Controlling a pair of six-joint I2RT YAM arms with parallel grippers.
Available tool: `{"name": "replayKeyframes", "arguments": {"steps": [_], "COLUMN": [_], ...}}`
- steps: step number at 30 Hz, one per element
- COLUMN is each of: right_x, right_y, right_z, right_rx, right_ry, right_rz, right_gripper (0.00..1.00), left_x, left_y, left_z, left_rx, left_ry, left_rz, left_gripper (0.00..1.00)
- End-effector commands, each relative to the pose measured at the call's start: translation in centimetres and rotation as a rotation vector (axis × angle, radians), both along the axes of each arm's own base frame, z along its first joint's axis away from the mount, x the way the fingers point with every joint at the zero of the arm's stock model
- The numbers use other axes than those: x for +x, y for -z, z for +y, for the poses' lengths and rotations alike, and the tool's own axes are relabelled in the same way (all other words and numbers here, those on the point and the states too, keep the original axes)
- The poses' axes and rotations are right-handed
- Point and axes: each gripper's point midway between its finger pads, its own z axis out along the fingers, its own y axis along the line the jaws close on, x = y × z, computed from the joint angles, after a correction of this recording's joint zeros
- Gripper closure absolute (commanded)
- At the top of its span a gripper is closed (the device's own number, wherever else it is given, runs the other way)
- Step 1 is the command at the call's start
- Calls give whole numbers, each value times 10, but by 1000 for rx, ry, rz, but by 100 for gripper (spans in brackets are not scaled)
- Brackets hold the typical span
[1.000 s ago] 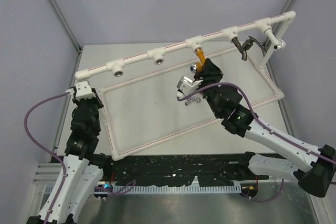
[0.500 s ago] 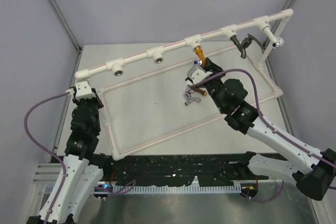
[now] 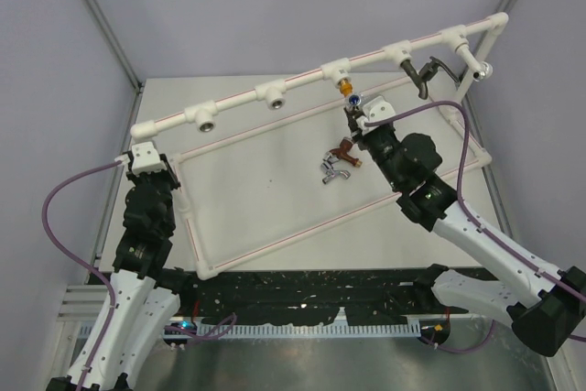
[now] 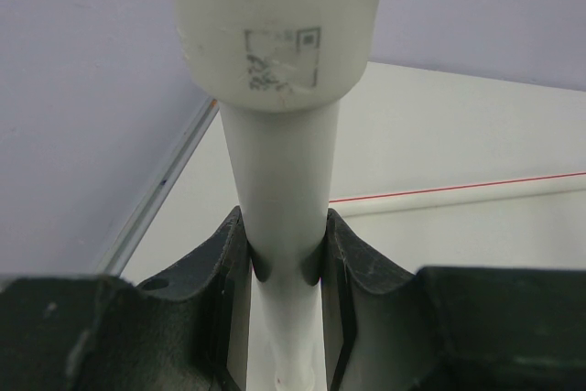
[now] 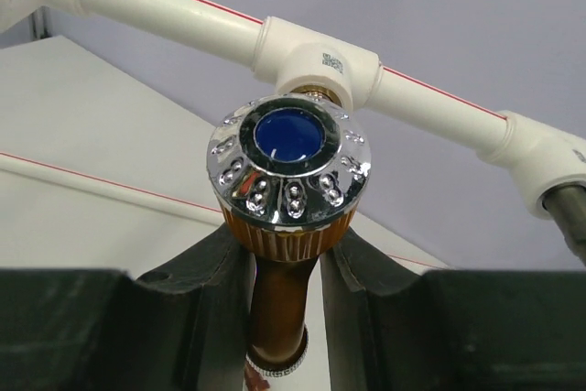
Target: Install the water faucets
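The right gripper (image 5: 286,267) is clenching the orange faucet (image 5: 288,180) by its glossy stem. The faucet's dimpled chrome cap, with a round blue inset, is sitting just under a smooth white T-socket (image 5: 316,59). The left gripper (image 4: 286,272) is squeezing a matte tube of the white pipe frame (image 4: 284,180). The top view is showing the red-brown faucet (image 3: 343,146) and silver faucet (image 3: 331,172) lying on the table (image 3: 247,190), and the dark grey faucet (image 3: 422,75) hanging from the frame.

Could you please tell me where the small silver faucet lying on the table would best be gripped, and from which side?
Probably across its body, straight down from above: the small silver faucet lies flat on the grey table, and the red-brown faucet lies close on its far side, so a sideways approach looks crowded. Finer shape is too small to tell.
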Motion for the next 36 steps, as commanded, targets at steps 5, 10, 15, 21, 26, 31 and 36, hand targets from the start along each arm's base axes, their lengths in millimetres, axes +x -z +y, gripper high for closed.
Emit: {"name": "replayKeyframes", "arguments": {"steps": [5,10,15,21,26,31,36], "right_x": [0,1,3,1,0,2,4], "right_y": [7,12,6,-9,-14,-12,-2], "right_z": [8,9,4,-1,0,-1,-3], "right_rx": [264,334,490,646,763,906,1025], "right_ry": [-95,-116,-143,-178,-226,-233,-219], "right_rz": [110,138,179,225,288,358,420], "right_gripper": [95,95,95,95,95,95,95], "left_x": [-3,-3,-3,-3,-4,-4,-4], "left_y": [-1,0,0,0,-1,0,-1], "left_z": [-10,-11,-12,-14,-15,-15,-20], "left_rx": [38,35,35,8,9,7,-20], "left_ry": [63,66,76,78,80,81,101], "left_rz": [30,31,35,28,26,28,25], "left_gripper": [100,100,100,100,100,100,100]}}
